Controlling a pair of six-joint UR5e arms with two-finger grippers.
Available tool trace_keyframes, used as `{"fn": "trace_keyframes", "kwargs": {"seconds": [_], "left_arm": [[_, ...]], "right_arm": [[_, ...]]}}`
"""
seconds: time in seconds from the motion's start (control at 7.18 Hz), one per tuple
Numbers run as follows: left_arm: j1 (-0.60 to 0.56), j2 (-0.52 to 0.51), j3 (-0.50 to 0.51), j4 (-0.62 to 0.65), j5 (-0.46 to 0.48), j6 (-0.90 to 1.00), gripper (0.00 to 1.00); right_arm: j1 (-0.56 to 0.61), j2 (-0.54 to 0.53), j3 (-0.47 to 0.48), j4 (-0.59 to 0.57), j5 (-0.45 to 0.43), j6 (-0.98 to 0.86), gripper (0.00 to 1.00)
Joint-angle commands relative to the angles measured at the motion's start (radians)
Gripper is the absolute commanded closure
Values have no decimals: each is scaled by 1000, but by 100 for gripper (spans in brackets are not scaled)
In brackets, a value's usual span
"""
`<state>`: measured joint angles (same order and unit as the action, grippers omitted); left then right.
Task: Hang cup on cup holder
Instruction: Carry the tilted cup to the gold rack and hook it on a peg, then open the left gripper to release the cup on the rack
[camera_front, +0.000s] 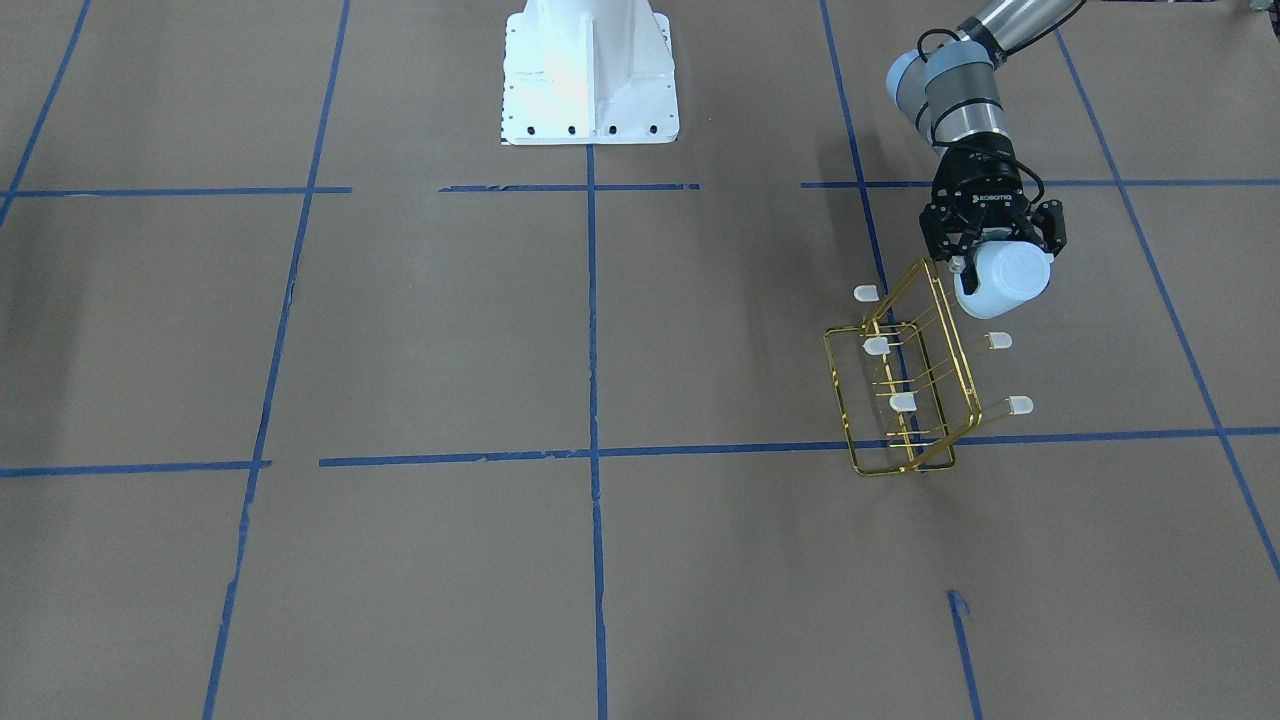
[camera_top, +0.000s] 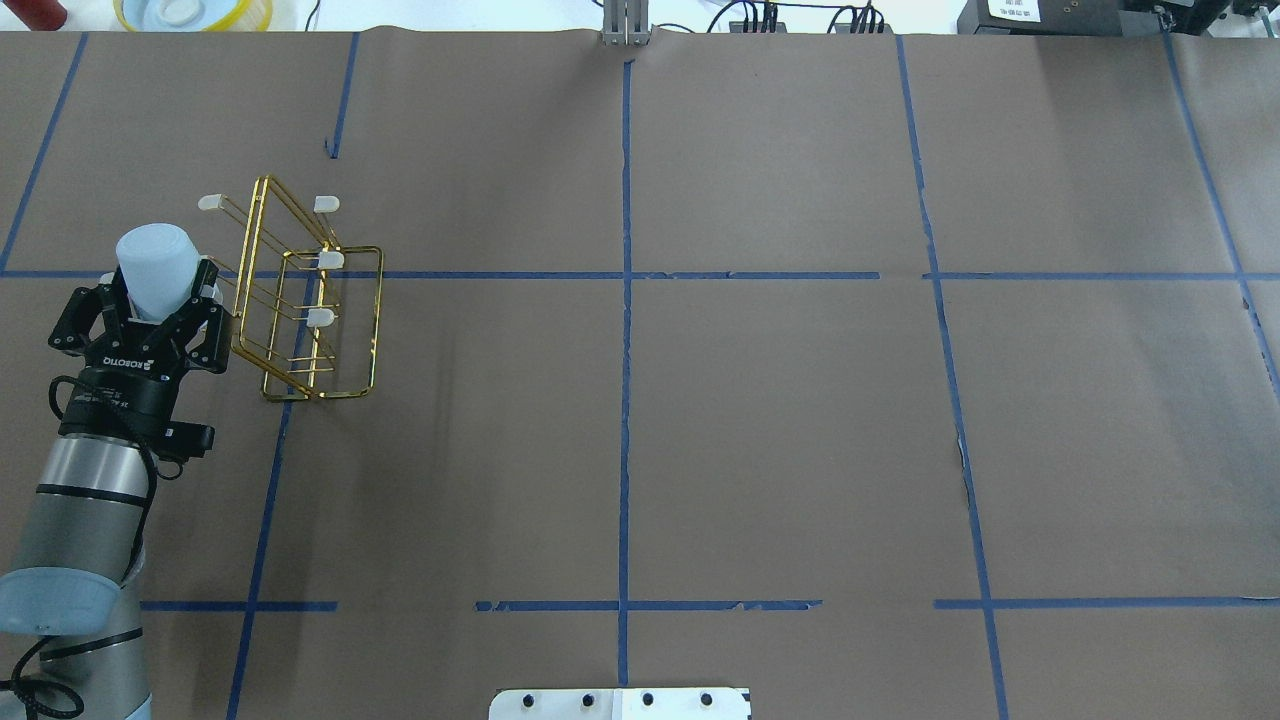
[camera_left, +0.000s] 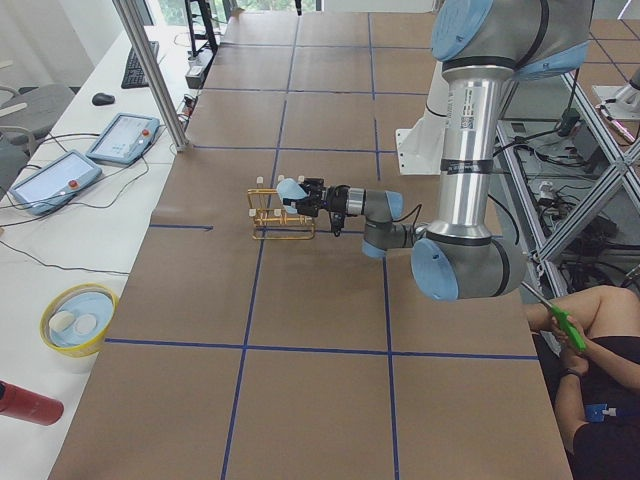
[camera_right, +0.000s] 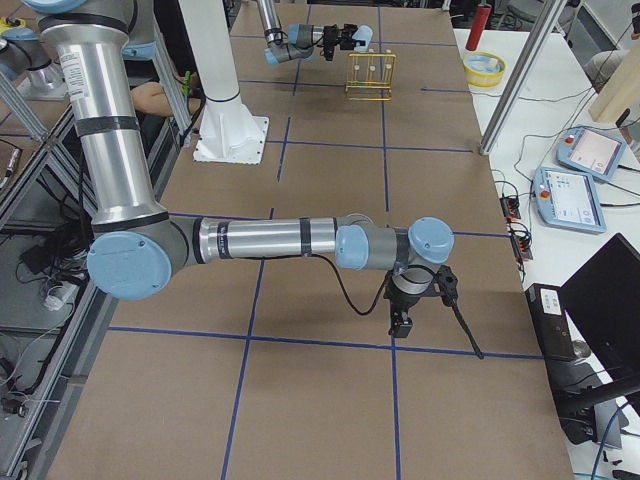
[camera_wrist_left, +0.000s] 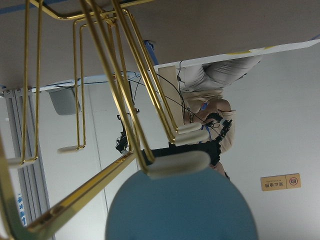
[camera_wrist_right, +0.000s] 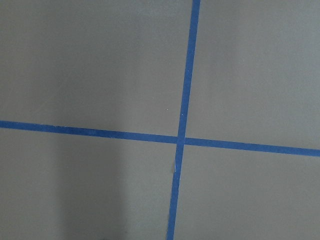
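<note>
My left gripper (camera_front: 995, 262) is shut on the cup (camera_front: 1005, 280), a small pale blue-white tumbler, and holds it above the table with its closed base pointing away from the wrist. The cup (camera_top: 157, 262) is right beside the gold wire cup holder (camera_top: 305, 300), on the side towards the table's left end, level with its upper prongs. In the left wrist view a capped prong (camera_wrist_left: 177, 165) lies right against the cup (camera_wrist_left: 180, 207); I cannot tell whether they touch. My right gripper (camera_right: 432, 330) hangs over bare table far from the holder; it is open.
The white robot base (camera_front: 590, 75) stands at the table's middle. A yellow bowl (camera_left: 78, 318) and a red object (camera_left: 30, 403) sit beyond the table's far edge, towards the left. Tablets (camera_left: 122, 137) lie on a side desk. A seated person (camera_left: 600, 330) is behind the robot.
</note>
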<state>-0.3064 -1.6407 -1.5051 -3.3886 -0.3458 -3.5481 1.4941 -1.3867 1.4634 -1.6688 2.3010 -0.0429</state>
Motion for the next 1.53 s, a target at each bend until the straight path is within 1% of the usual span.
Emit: {"fn": "trace_keyframes", "kwargs": {"seconds": [0.0, 0.28, 0.42, 0.56, 0.7, 1.11, 1.39], "left_arm": [[-8, -1, 6, 0, -16, 0, 100], [-11, -1, 19, 2, -28, -2, 100], [-14, 1, 22, 2, -33, -2, 95], [-14, 2, 22, 2, -35, -2, 60], [-14, 2, 22, 2, -47, -2, 1], [-23, 1, 5, 0, -53, -2, 0], [-40, 7, -29, 3, -71, 8, 0]], "right_arm": [[0, 0, 0, 0, 0, 0, 0], [0, 0, 0, 0, 0, 0, 0], [0, 0, 0, 0, 0, 0, 0], [0, 0, 0, 0, 0, 0, 0], [-1, 0, 0, 1, 0, 0, 0], [0, 0, 0, 1, 0, 0, 0], [0, 0, 0, 0, 0, 0, 0]]}}
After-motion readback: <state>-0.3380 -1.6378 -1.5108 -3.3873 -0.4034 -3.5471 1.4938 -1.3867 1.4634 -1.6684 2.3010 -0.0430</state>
